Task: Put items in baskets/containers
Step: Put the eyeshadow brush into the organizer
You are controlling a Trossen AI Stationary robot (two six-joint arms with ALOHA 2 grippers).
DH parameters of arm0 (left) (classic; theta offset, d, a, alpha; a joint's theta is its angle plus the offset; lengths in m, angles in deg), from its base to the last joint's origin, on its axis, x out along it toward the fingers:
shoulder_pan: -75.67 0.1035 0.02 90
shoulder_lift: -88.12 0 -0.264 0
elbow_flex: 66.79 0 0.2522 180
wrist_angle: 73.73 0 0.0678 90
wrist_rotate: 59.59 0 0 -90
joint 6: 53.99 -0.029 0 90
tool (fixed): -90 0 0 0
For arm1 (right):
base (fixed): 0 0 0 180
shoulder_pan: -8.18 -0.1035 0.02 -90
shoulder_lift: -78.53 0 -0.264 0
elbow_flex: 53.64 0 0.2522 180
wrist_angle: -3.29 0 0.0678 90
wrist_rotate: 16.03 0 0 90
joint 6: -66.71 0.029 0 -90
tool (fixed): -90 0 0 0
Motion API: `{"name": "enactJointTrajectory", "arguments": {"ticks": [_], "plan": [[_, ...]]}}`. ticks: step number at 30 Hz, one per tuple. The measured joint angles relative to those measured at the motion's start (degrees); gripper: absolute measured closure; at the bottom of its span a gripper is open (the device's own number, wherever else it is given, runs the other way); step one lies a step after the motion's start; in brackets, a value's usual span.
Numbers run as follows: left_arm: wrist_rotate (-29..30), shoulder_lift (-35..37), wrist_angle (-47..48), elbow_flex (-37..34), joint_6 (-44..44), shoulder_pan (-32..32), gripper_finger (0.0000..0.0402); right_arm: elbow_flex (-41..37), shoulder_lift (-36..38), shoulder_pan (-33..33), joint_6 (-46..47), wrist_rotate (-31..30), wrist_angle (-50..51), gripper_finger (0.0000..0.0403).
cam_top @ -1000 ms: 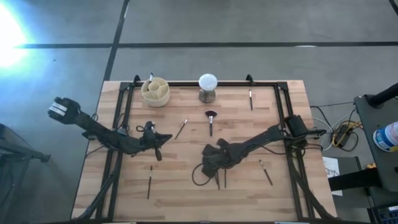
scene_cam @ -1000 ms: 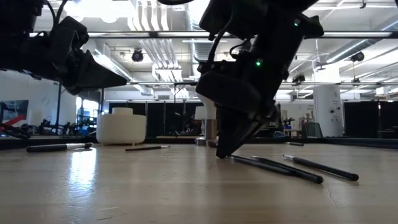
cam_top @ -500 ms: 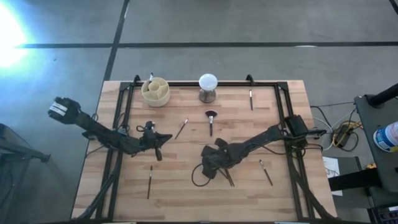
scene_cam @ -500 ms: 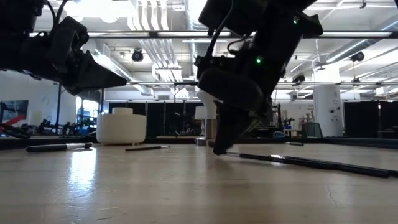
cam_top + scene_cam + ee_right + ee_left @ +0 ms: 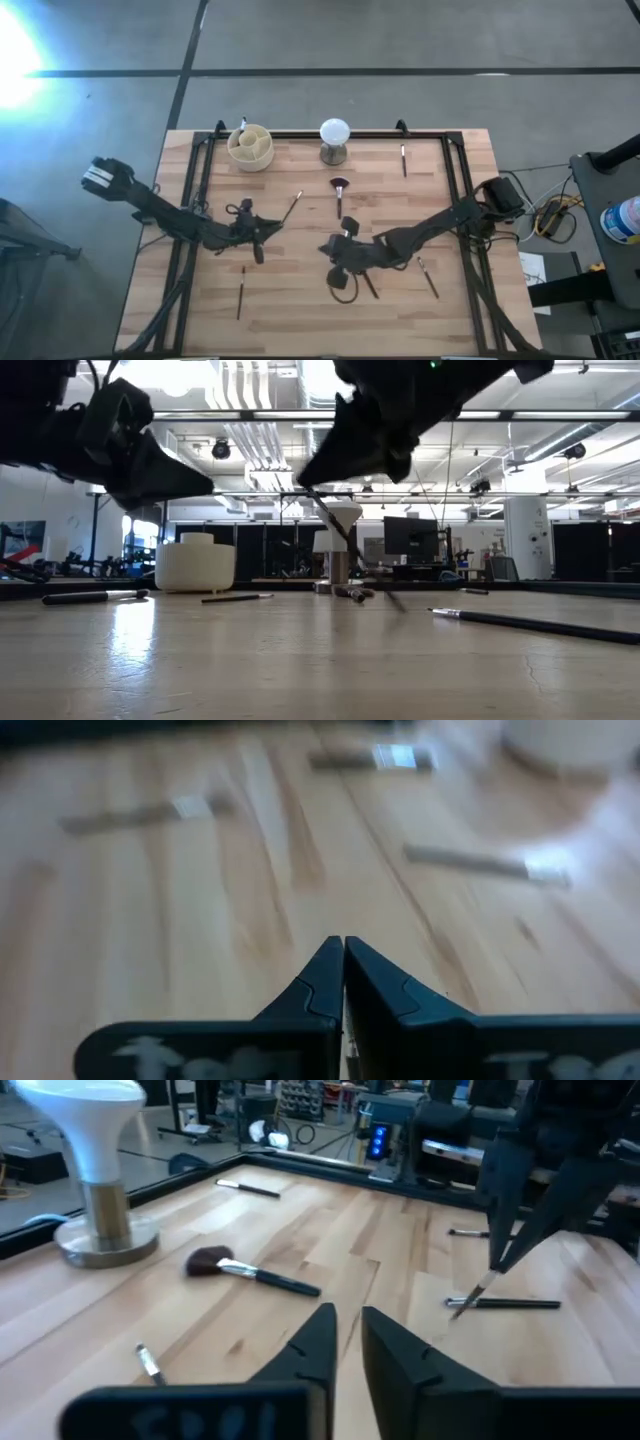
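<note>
Thin dark brushes lie flat on the wooden table: one [image 5: 293, 207] just beyond my left gripper, a fan-headed one [image 5: 338, 195], one [image 5: 403, 158] at the far right, one [image 5: 241, 290] near the front left, and two [image 5: 428, 277] [image 5: 370, 285] at the near right. The cream cup [image 5: 250, 147] stands at the far left with a brush [image 5: 243, 123] sticking out of it. My right gripper [image 5: 336, 250] hovers over the table's middle, shut on a brush [image 5: 355, 550]. My left gripper [image 5: 347, 1342] hangs left of it, its fingers a narrow gap apart with nothing between them. My right gripper pinches one end of a thin brush [image 5: 494, 1272] between its two fingers, which slant down from the table's right. The brush hangs slanting below the fingers. Its lower tip [image 5: 458, 1310] is close over the table beside a lying brush [image 5: 505, 1304]; whether it touches I cannot tell.
A white ball on a metallic stand [image 5: 334, 140] stands at the far edge, right of the cup. Black frame rails [image 5: 190, 200] run along the table's left, right and far edges. Bare wood lies between the two grippers and along the near edge.
My right gripper has risen and drifted a little toward the far edge, tipping from steeply downward to nearer level. The brush it holds has come up by one end from lying on the table and now hangs slanted. A second brush stays lying there.
</note>
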Motion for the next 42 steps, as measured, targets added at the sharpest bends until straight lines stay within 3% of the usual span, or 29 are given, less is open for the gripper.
{"name": "enactJointTrajectory", "arguments": {"ticks": [3,9,12,16,18,23,30,42], "plan": [[-2.03,-4.95,-2.29,3.19,-1.05,0.01,0.0323,-4.59,0.57,0.02,-5.23,0.0,-14.97,0.0394],[-11.41,-17.07,-17.28,8.79,-8.53,-0.15,0.0303,-11.2,0.68,-0.69,-12.54,0.02,-37.44,0.0394],[-14.08,-21.23,-18.16,11.9,-9.79,-0.15,0.0303,-13.29,0.77,-1.54,-14.43,0.02,-44.23,0.0394],[-14.74,-24.07,-16.34,14.74,-10.28,-0.15,0.0303,-14.34,0.77,-2.41,-14.99,0.06,-45.5,0.0394],[-14.94,-23.97,-11.88,15.61,-10.19,-0.17,0.0303,-14.72,0.77,-2.79,-14.97,0.06,-44.86,0.0394],[-15.08,-20.84,9.77,19.21,-5.11,-0.17,0.0303,-14.79,1.5,-3.47,-14.86,-0.02,-37.81,0.0394],[-17.82,-21.3,38.67,30.17,2.22,-0.17,0.0303,-14.77,4.35,-4.93,-13.24,-0.17,-28.44,0.0394],[-20.66,-31.7,51.96,41.78,1.96,-0.04,0.0303,-14.77,6.04,-7.19,-14.72,-0.24,-25.66,0.0394]]}}
